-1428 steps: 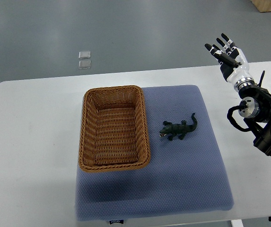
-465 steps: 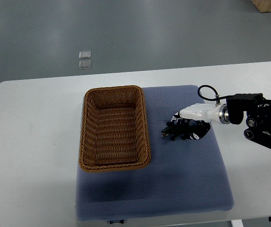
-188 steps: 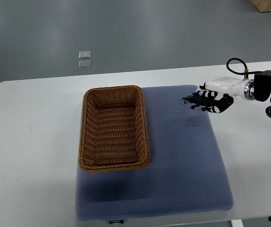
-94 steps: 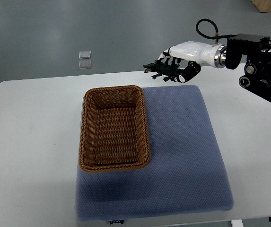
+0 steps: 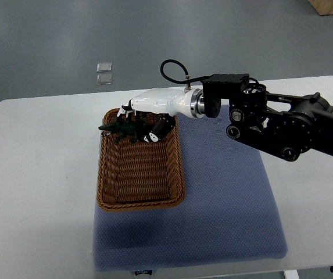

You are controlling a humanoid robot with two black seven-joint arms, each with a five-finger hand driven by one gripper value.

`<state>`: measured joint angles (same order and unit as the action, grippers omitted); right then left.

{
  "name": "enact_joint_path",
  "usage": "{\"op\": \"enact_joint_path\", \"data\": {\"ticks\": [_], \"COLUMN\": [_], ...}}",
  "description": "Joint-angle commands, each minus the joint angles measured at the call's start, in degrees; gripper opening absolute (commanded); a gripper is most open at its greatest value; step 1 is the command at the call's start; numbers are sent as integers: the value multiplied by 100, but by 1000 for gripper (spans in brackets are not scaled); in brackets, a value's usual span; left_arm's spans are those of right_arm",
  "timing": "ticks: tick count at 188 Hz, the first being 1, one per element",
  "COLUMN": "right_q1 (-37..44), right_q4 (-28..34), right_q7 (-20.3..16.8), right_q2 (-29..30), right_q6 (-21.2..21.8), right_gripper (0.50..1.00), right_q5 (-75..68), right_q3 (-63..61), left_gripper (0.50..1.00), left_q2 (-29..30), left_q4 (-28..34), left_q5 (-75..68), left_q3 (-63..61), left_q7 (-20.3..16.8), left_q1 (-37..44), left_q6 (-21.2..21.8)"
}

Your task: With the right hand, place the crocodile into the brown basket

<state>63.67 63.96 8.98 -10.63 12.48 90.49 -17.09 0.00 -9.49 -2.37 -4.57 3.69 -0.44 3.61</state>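
I see a dark green crocodile (image 5: 118, 128) and brown woven basket (image 5: 140, 203). The right hand (image 5: 152, 111) is white, the mat (image 5: 224, 197) dotted blue.

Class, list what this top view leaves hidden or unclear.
Top view:
- crocodile: tail end hidden under the right hand.
- brown basket: far rim covered by that hand.
- two small squares on the floor: too small to identify.
- left hand: outside the frame.

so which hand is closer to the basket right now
Right. The right hand hangs over the far end of the basket, gripping the crocodile above its rim. The left hand is not in view, so it is nowhere near.
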Motion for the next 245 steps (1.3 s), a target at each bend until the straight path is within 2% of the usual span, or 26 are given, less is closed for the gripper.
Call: {"op": "enact_joint_path", "data": {"ticks": [1,20,24,28,41,66,77,120,142,147,191,245], "right_q1": [-83,-127,-136,-136,-145,-162,-180,-215,-171,-162,-312,-1357], "right_q4": [-32,-173,-226,-243,-296,-296,-296,-296,-296,-296,-340,-1526], "right_q7": [-11,-19,-28,-19,-28,-28,-28,-28,-28,-19,-2,7], "right_q2": [149,166,175,175,166,149,149,96,8,-53,-537,-405], "right_q6": [0,-18,-44,-44,-61,-70,-79,-79,-88,-79,-70,-88], "right_gripper": [594,619,658,668,760,795,829,842,879,903,913,913], "right_q5": [30,56,47,47,39,30,30,12,-41,-58,-585,-2360], "right_q3": [206,329,329,329,320,312,312,294,180,92,-1024,-2931], "left_gripper": [1000,1000,1000,1000,1000,1000,1000,1000,1000,1000,1000,1000], "left_q2": [0,0,0,0,0,0,0,0,0,0,0,0], "left_q4": [0,0,0,0,0,0,0,0,0,0,0,0], "left_q5": [0,0,0,0,0,0,0,0,0,0,0,0], "left_q3": [0,9,9,9,9,9,9,9,9,9,9,18], "left_q7": [0,0,0,0,0,0,0,0,0,0,0,0], "left_q1": [0,0,0,0,0,0,0,0,0,0,0,0], "left_q6": [0,0,0,0,0,0,0,0,0,0,0,0]}}
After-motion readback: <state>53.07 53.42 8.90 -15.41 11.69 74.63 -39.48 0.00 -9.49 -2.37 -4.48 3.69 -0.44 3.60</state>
